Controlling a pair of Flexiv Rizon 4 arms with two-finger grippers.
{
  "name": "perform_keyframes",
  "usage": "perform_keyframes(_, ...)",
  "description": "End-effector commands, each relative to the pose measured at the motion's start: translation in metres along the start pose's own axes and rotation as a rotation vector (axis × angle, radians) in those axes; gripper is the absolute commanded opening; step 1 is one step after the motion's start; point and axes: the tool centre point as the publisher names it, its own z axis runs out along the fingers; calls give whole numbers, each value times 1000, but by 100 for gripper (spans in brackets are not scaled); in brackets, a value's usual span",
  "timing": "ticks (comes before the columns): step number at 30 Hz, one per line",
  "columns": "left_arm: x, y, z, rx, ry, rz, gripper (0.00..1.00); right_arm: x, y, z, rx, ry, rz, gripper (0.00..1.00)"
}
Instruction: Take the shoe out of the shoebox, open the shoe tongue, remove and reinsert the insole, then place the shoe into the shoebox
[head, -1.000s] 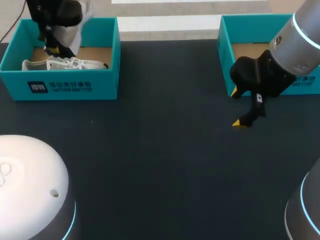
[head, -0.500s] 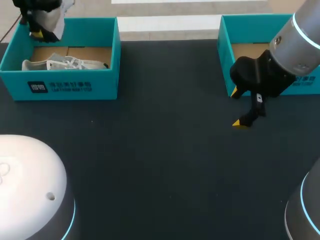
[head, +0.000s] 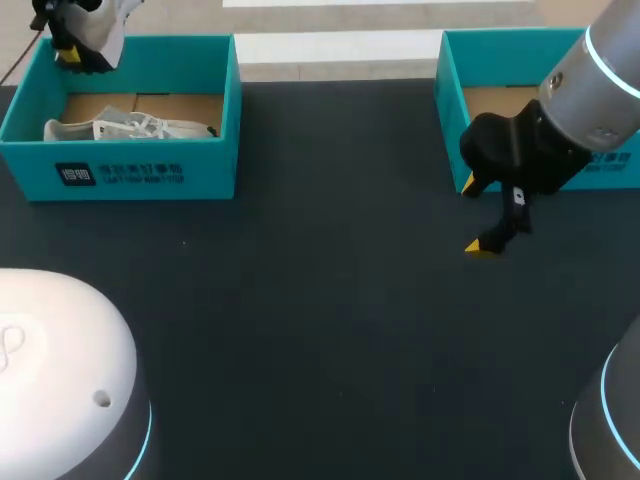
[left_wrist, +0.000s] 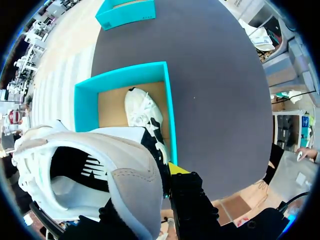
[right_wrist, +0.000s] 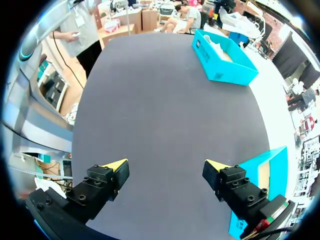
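Observation:
My left gripper (head: 72, 50) is shut on a white shoe (head: 105, 25), held above the back left corner of the left teal shoebox (head: 120, 178). In the left wrist view the held shoe (left_wrist: 100, 170) fills the space at the gripper (left_wrist: 160, 176), its opening facing the camera; only one yellow tip shows. A second white shoe (head: 130, 128) lies on its side inside that box, and it shows below as the white shoe (left_wrist: 142, 117) in the box (left_wrist: 168, 110). My right gripper (head: 475, 215) stands open over the table, beside the right box, with nothing between its fingers (right_wrist: 167, 166).
A second teal shoebox (head: 452, 110) stands at the back right, close behind my right gripper; its corner (right_wrist: 262, 187) shows beside the right finger. The left box (right_wrist: 225, 62) is far ahead across the dark tabletop (head: 320, 320).
My left gripper has carried the held shoe level toward the back left. The right arm has not moved.

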Motion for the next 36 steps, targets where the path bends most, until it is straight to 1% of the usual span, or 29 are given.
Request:
perform_keyframes(1, 0, 1, -2, 1, -1, 1, 0, -1, 1, 2, 3, 1, 0, 100)
perform_keyframes(2, 2, 2, -2, 24, 31, 29, 0, -1, 1, 2, 3, 1, 0, 100)
perform_keyframes(3, 2, 5, -3, 28, 19, 16, 0, -1, 1, 2, 3, 1, 0, 100)
perform_keyframes(5, 2, 11, -5, 28, 14, 30, 0, -1, 1, 2, 3, 1, 0, 100)
perform_keyframes(9, -6, 24, -5, 26, 21, 23, 0, -1, 1, 2, 3, 1, 0, 100)
perform_keyframes(13, -21, 37, 0, 9, 37, 28, 0, -1, 1, 2, 3, 1, 0, 100)
perform_keyframes(14, -25, 41, 0, 21, 49, 11, 0, -1, 1, 2, 3, 1, 0, 100)
perform_keyframes(15, -29, 45, 1, 17, 47, 14, 0, -1, 1, 2, 3, 1, 0, 100)
perform_keyframes(18, -43, 60, 4, 67, 69, -6, 0, -1, 1, 2, 3, 1, 0, 100)
perform_keyframes(20, -54, 72, 8, 69, 62, -35, 0, -1, 1, 2, 3, 1, 0, 100)
perform_keyframes(22, -64, 83, 14, 83, 83, -44, 0, -1, 1, 2, 3, 1, 0, 100)
perform_keyframes(23, -69, 90, 17, 76, 89, -36, 0, -1, 1, 2, 3, 1, 0, 100)
perform_keyframes(24, -72, 96, 19, 93, 101, -38, 0, -1, 1, 2, 3, 1, 0, 100)
perform_keyframes(26, -75, 104, 24, 72, 109, -50, 0, -1, 1, 2, 3, 1, 0, 100)
perform_keyframes(27, -76, 108, 25, 85, 117, -49, 0, -1, 1, 2, 3, 1, 0, 100)
perform_keyframes(29, -75, 113, 27, 74, 118, -46, 0, -1, 1, 2, 3, 1, 0, 100)
perform_keyframes(31, -76, 118, 29, 81, 117, -54, 0, -1, 1, 2, 3, 1, 0, 100)
perform_keyframes(33, -75, 121, 31, 72, 114, -50, 0, -1, 1, 2, 3, 1, 0, 100)
perform_keyframes(35, -76, 123, 32, 79, 115, -19, 0, -1, 1, 2, 3, 1, 0, 100)
perform_keyframes(36, -76, 124, 33, 39, 121, -52, 0, -1, 1, 2, 3, 1, 0, 100)
